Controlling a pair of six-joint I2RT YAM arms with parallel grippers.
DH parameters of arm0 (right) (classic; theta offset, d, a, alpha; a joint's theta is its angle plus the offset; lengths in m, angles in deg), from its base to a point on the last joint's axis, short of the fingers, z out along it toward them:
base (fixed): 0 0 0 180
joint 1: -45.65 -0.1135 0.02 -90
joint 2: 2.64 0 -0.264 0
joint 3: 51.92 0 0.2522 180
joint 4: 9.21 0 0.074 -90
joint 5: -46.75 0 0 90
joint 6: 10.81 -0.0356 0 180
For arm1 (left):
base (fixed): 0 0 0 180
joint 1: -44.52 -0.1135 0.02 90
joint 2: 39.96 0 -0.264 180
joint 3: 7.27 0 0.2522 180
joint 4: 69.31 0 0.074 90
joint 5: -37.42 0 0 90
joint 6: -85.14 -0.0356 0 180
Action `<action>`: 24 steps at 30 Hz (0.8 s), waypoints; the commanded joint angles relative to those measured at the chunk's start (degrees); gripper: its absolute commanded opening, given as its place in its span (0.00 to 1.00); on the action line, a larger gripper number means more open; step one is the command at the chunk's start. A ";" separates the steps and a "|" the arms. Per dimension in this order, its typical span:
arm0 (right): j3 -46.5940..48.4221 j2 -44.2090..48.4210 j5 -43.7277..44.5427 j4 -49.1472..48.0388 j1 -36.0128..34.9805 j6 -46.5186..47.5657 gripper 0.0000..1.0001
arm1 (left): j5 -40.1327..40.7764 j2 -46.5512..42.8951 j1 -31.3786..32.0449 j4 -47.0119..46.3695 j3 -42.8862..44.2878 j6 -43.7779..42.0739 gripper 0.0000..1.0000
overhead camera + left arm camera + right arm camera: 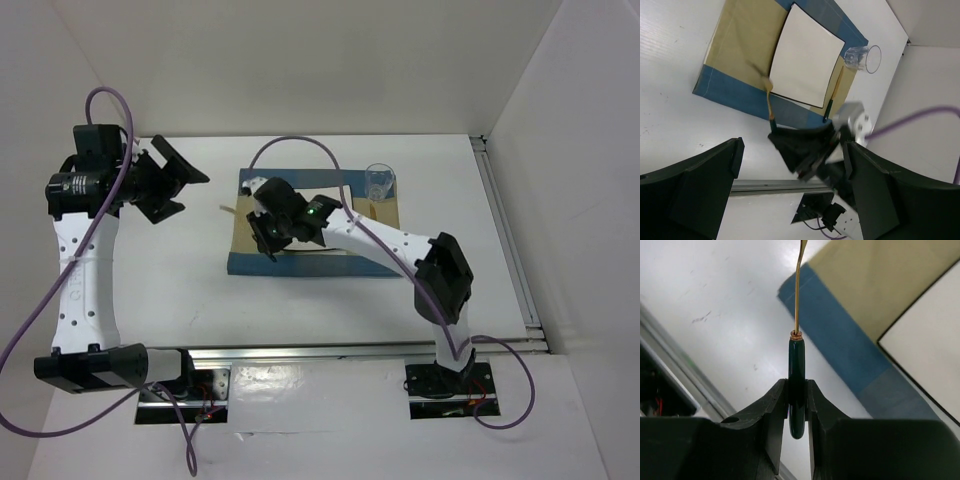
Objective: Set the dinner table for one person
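My right gripper [264, 234] [797, 386] is shut on the dark green handle of a utensil [797, 352] with a gold stem. It holds the utensil above the left edge of the blue-and-tan placemat [300, 262] [840, 340], the gold end [228, 208] pointing left. The white square plate [807, 62] [925, 355] lies on the placemat. A second green-and-gold utensil [834, 92] lies right of the plate. A clear glass [380, 182] [860, 57] stands at the placemat's far right corner. My left gripper [166, 182] [790, 195] is open and empty, raised over the white dinner table [180, 290] at far left.
A metal rail [330, 352] runs along the table's near edge and another [510, 240] along its right edge. White walls close in the back and both sides. The right arm [400, 245] stretches across the placemat and covers most of the plate in the top view.
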 commanded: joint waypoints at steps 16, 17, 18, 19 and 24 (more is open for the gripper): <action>16.44 -18.01 6.47 -8.53 8.77 -27.62 0.00 | -0.92 -3.24 -0.36 -1.52 -2.03 0.12 1.00; 16.96 -19.58 7.96 -8.54 8.77 -28.76 0.00 | -0.92 -3.76 -0.36 -1.52 -2.04 0.12 1.00; 17.92 -20.29 8.84 -8.54 8.77 -31.03 0.00 | -0.92 -3.77 -0.36 -1.52 -2.04 0.12 1.00; 17.93 -20.99 9.72 -8.54 8.77 -31.92 0.00 | -0.92 -3.77 -0.36 -1.52 -2.04 0.12 1.00; 18.46 -24.51 19.13 -12.58 5.43 -31.24 0.00 | -0.92 -4.29 -0.36 -0.90 -2.65 0.12 1.00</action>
